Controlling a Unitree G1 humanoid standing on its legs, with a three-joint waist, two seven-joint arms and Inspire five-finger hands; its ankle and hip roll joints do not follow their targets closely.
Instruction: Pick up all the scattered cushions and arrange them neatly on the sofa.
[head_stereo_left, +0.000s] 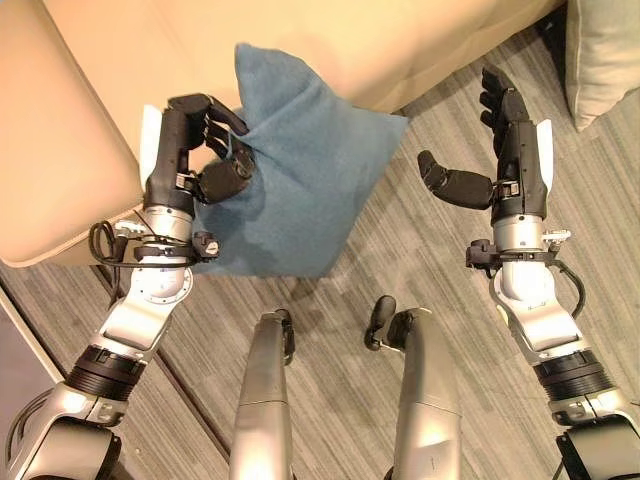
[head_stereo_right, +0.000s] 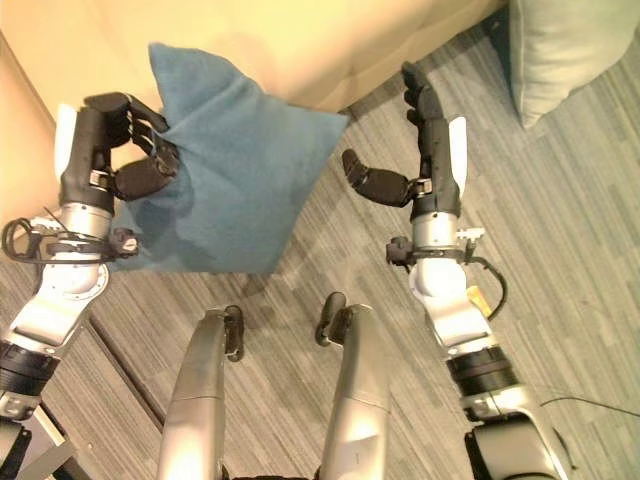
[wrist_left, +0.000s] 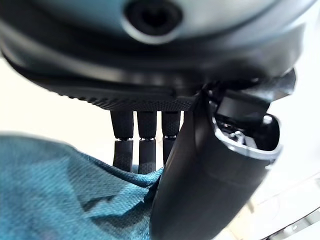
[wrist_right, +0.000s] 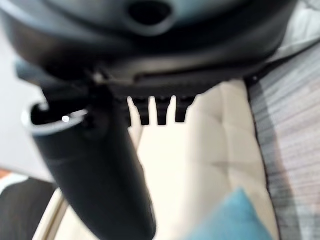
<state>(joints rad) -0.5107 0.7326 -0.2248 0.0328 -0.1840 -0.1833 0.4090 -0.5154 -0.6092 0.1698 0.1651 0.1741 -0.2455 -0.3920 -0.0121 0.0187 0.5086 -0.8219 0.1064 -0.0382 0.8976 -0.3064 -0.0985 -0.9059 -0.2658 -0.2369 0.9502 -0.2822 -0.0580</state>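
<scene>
A blue cushion (head_stereo_left: 300, 180) hangs in front of the beige sofa (head_stereo_left: 90, 90), its upper corner over the seat edge and its lower edge above the floor. My left hand (head_stereo_left: 205, 150) is shut on the cushion's left edge, fingers and thumb pinching the fabric; the blue cloth (wrist_left: 60, 195) runs under the fingers (wrist_left: 140, 145) in the left wrist view. Right of the cushion and clear of it, my right hand (head_stereo_left: 490, 160) is open above the floor, thumb pointing toward the cushion. A pale grey-green cushion (head_stereo_left: 600, 50) lies on the floor at the far right.
The sofa (head_stereo_right: 300, 40) spans the far side and the left. Striped grey carpet (head_stereo_left: 430, 250) covers the floor between the sofa and me. The right wrist view looks onto the cream sofa seat (wrist_right: 210, 150) with a blue cushion corner (wrist_right: 235, 220).
</scene>
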